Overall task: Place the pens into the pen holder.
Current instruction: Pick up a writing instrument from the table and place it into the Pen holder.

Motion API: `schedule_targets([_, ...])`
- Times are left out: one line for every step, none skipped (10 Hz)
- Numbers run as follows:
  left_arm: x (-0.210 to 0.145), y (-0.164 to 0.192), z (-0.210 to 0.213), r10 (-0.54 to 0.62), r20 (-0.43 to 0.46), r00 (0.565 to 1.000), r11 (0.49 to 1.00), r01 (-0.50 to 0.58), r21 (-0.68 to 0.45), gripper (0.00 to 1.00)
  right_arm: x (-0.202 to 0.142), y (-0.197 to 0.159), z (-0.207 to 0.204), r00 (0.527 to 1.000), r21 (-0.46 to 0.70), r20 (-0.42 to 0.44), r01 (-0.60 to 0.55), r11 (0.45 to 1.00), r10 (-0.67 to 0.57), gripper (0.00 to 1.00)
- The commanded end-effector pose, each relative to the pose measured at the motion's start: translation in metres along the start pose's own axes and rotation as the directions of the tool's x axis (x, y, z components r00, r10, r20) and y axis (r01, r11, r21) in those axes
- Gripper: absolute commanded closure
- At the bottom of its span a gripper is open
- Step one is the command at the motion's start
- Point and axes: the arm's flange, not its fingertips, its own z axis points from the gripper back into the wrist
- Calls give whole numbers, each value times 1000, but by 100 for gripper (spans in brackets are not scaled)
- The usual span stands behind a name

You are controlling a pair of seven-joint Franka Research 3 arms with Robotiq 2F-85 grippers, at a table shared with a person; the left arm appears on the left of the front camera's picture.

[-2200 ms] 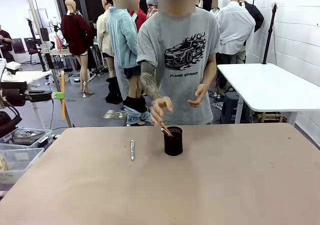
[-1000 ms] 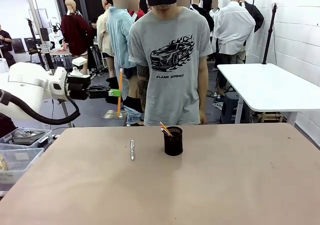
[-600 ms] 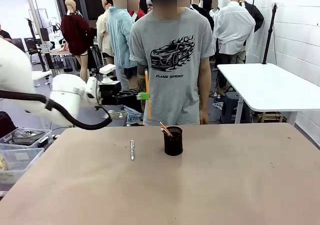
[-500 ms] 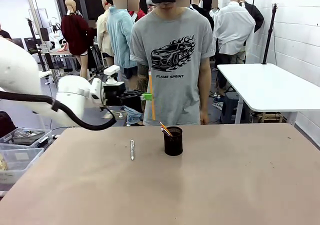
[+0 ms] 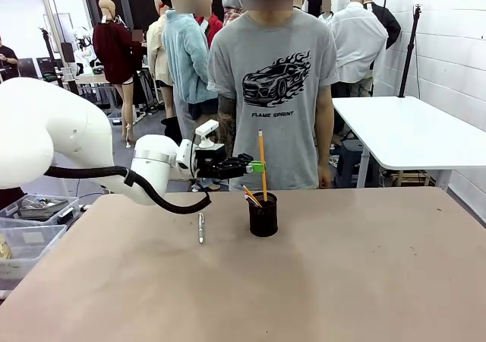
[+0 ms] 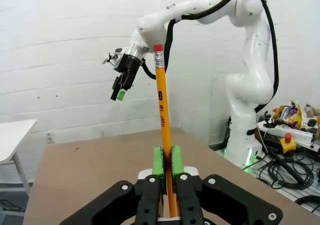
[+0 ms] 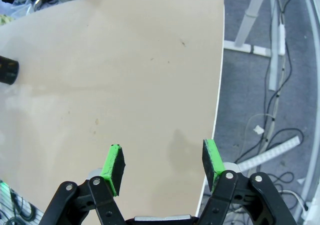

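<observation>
Brown tabletop (image 5: 342,281) with a person (image 5: 277,91) at its far side.
The person, in a grey car-print T-shirt, stands just behind it; a white table (image 5: 410,129) stands farther right, and clear plastic bins (image 5: 34,235) sit beside the left edge.

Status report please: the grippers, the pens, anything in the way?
Left gripper shut on yellow pencil, upright over pen holder. Right gripper open, empty. Silver pen lies on table beside holder. Nothing blocks holder.
</observation>
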Motion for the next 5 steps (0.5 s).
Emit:
schedule_targets([-10, 19, 0, -48, -70, 996, 999, 50, 22, 100, -2, -1, -1, 1000, -3, -3, -14, 1000, 14, 22])
schedule_targets([-16, 27, 2, -57, -87, 995, 997, 60, 40, 100, -2, -1, -1, 1000, -3, -3, -14, 1000, 14, 22])
schedule_targets([-22, 34, 6, -40, -100, 994, 997, 46, 60, 100, -2, -1, -1, 1000, -3, -3, -14, 1000, 14, 22])
schedule_targets([-30, 37, 6, -5, -100, 995, 998, 11, 55, 100, -2, -1, -1, 1000, -3, -3, -14, 1000, 14, 22])
schedule_targets([-35, 38, 8, -29, -130, 991, 998, 36, 53, 100, -2, -1, -1, 1000, -3, -3, -14, 1000, 14, 22])
